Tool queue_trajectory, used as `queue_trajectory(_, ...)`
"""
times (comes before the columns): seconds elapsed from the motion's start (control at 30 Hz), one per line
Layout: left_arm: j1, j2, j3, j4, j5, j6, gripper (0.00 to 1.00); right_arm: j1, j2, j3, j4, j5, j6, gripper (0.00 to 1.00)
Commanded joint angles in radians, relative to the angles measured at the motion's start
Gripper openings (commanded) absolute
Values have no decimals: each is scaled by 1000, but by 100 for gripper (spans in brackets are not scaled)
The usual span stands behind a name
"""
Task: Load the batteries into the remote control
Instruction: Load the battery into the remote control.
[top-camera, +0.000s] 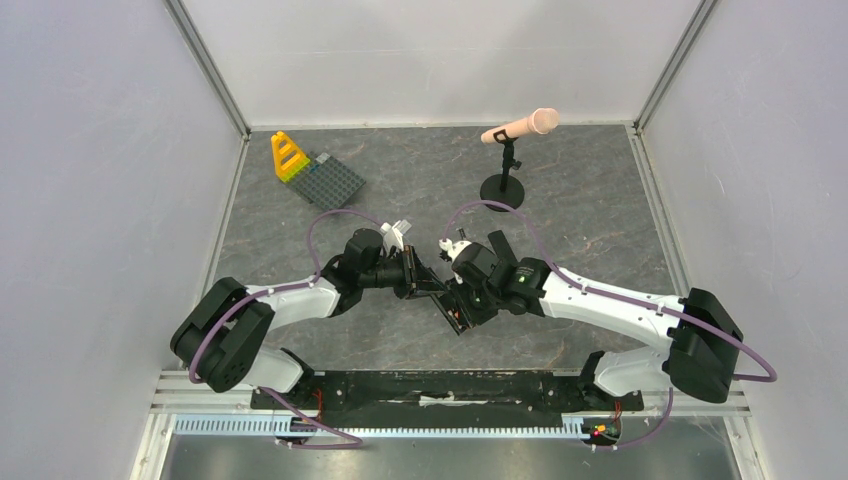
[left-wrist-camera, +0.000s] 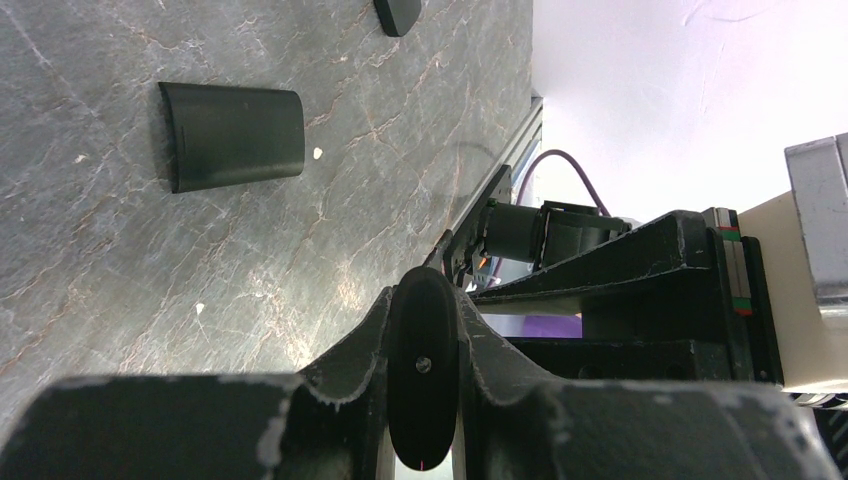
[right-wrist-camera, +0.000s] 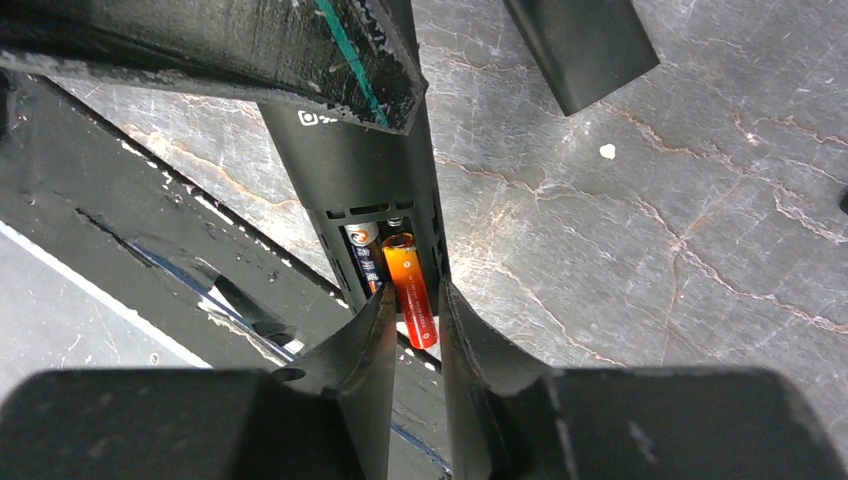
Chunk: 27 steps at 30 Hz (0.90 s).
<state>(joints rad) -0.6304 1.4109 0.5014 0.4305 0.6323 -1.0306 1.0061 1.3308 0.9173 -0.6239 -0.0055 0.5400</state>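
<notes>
I note left end effector (left-wrist-camera: 425, 335) clamped on remote control (left-wrist-camera: 423, 400). Right end effector (right-wrist-camera: 418, 322) straddles orange battery (right-wrist-camera: 408, 280) lying in it; I cannot tell its grip.

Ahead, the left gripper (top-camera: 418, 275) and remote control (right-wrist-camera: 355, 170) block the right gripper (right-wrist-camera: 413, 300).

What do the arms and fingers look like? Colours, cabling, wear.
Left arm and right arm match: white link shells with black joint housings and black bases. A purple cable loops loosely along each arm. The fingers are matte black and tapered, with edges chipped and scuffed pale.
</notes>
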Motion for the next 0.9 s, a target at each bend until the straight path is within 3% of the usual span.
queue_trajectory(0.0,-5,-7,1,63,31,-50,2,3,-14,50,2,47,17,27)
queue_trajectory(0.57,-4,9,2,79,47,-82,2,3,-60,71,9,46,36,41)
queue_trajectory(0.87,-2,17,-5,126,56,-124,2,4,-107,90,0,46,65,43)
